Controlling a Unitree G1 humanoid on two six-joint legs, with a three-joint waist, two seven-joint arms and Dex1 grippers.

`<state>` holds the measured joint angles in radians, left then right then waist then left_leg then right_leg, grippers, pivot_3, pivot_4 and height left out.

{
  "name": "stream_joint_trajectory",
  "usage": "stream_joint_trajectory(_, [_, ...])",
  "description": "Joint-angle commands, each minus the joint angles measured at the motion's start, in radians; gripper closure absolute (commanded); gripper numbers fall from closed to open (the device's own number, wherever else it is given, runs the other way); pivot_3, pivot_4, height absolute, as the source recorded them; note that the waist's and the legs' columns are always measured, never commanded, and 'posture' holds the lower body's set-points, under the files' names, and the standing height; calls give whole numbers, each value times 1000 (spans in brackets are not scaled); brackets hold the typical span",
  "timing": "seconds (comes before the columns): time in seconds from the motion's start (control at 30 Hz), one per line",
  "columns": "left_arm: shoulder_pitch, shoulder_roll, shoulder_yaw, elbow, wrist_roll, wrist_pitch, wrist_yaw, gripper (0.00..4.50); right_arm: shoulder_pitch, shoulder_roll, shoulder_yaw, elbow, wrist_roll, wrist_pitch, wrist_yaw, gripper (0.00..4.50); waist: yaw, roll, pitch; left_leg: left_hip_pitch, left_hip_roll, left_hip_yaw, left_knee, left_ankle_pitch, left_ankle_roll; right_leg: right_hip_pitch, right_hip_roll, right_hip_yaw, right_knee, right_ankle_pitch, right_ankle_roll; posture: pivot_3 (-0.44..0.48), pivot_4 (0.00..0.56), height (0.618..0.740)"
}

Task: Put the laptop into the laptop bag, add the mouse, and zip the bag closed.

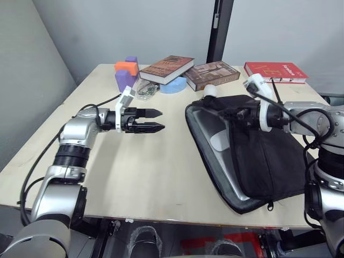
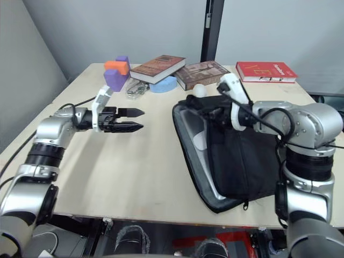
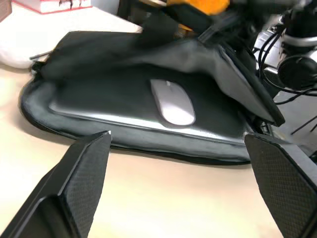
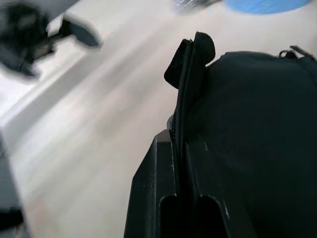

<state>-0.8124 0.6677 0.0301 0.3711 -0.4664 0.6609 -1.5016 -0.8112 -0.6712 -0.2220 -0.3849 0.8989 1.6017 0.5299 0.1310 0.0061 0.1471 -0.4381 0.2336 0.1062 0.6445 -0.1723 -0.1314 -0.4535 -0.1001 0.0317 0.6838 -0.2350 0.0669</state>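
We count one laptop bag [image 1: 269, 161], holding one laptop [image 3: 148, 121] and one mouse [image 3: 172, 101]. The right gripper [image 4: 184, 148] pinches the bag's edge; the left gripper [image 1: 153, 120] is open, holding nothing.

Both arms are built of rounded silver metal segments joined by ribbed black collars, with black cables looping loose along them. A white bracket sits at each wrist. The left gripper [image 1: 153, 120] has two slim black fingers; close up, their pads [image 3: 84, 186] show a fine cross-hatched texture. The right gripper [image 1: 239, 114] is black too.
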Motion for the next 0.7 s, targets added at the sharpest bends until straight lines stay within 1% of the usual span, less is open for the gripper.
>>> stream_joint_trajectory(0.03, [29,98,6,-97,-29,7,-83,43,3,-24,22,-69,48,-48,63,4500,-4,0,0,0,0,0,0,0,0,0,0,0,0,0,0,0,150,707])
stream_joint_trajectory(0.1, [55,163,3,-144,-64,31,-109,43,23,-38,33,-100,64,-68,89,4500,-7,0,0,0,0,0,-1,0,-1,0,0,0,0,0,0,0,150,707])
stream_joint_trajectory(0.17, [76,208,4,-173,-88,42,-113,43,41,-52,36,-119,75,-90,107,4500,-6,0,0,0,0,0,-1,0,-1,0,0,0,0,0,0,0,150,707])
stream_joint_trajectory(0.27, [88,235,19,-167,-88,32,-100,43,73,-81,44,-141,83,-131,142,4500,1,0,0,0,0,0,0,-1,-2,0,0,0,1,0,0,0,150,707])
stream_joint_trajectory(0.43, [82,221,28,-149,-112,47,-65,0,127,-162,87,-135,55,-214,209,2753,5,0,0,1,0,0,2,-1,-2,1,0,0,3,0,0,0,150,707])
stream_joint_trajectory(0.5, [70,215,24,-132,-114,50,-63,0,152,-219,96,-132,40,-257,259,2151,7,0,0,1,0,0,3,-1,-2,1,0,0,4,0,0,0,150,707])
stream_joint_trajectory(0.53, [62,214,20,-119,-111,49,-65,0,166,-252,96,-122,29,-278,282,1759,8,0,0,1,0,0,3,-1,-2,1,0,0,4,0,0,0,150,707])
stream_joint_trajectory(0.67, [28,211,-3,-56,-83,35,-77,0,251,-373,34,-86,9,-372,383,366,16,0,0,1,0,0,4,-1,-1,1,0,1,4,0,0,0,150,707])
stream_joint_trajectory(0.7, [-2,193,-16,-9,-63,33,-57,0,318,-413,-29,-80,-1,-405,429,47,17,0,0,1,0,0,4,-1,-1,1,0,1,4,0,0,0,150,707])
